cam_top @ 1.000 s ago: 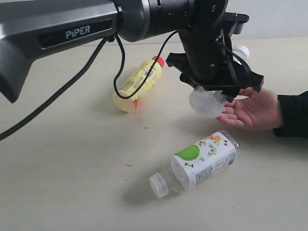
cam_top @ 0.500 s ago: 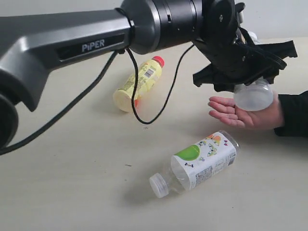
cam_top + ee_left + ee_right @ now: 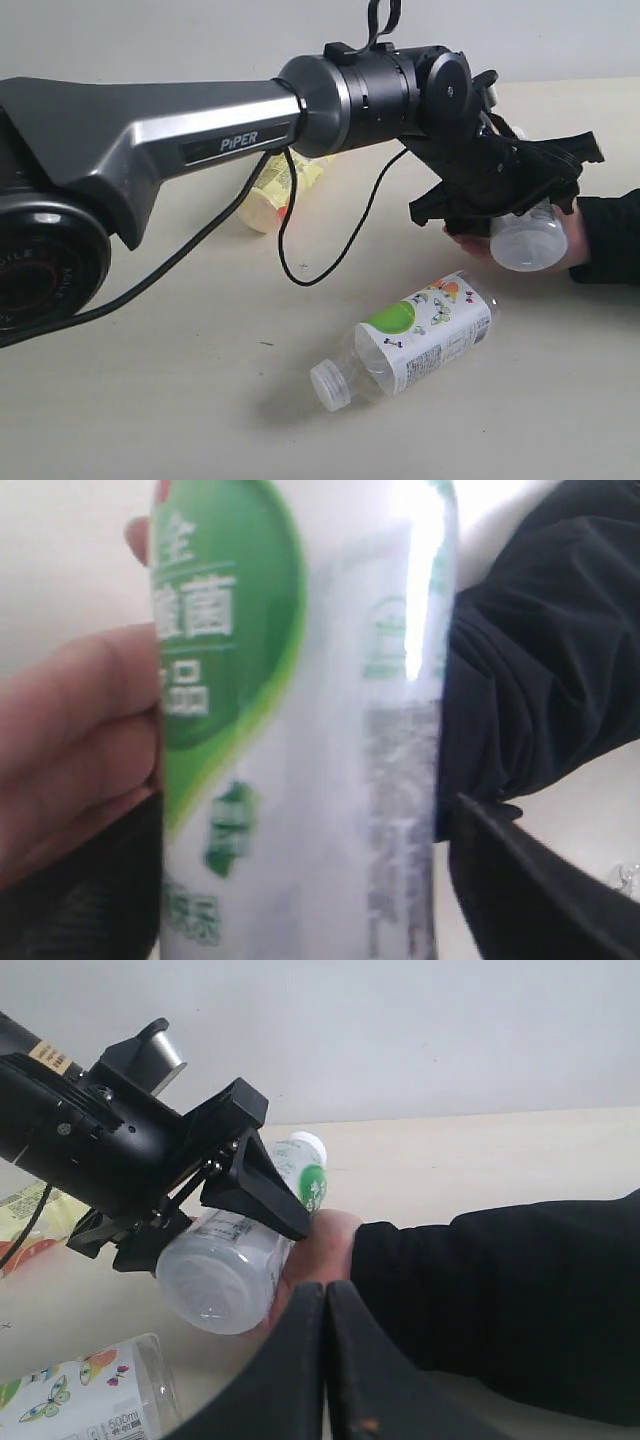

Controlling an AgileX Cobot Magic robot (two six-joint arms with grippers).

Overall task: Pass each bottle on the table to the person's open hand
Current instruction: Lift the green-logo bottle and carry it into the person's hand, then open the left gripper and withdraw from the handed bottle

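exterior view, right: white-green-labelled plastic bottle (image 3: pixel 528 240) between the jaws of the black left gripper (image 3: pixel 510 190), on the person's open hand (image 3: pixel 325 1245) | front centre: white-capped butterfly-labelled plastic bottle (image 3: pixel 420 335) lying on the pale flat table (image 3: pixel 150 400) | behind, left of centre: yellow plastic bottle (image 3: pixel 262 195) lying partly behind the arm

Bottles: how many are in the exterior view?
3: held bottle in left gripper, over the hand; labelled bottle lying in front; yellow bottle behind the arm. More may be hidden.

Left arm (image 3: pixel 150 130) outstretched, right pincer (image 3: pixel 325 1298) closed
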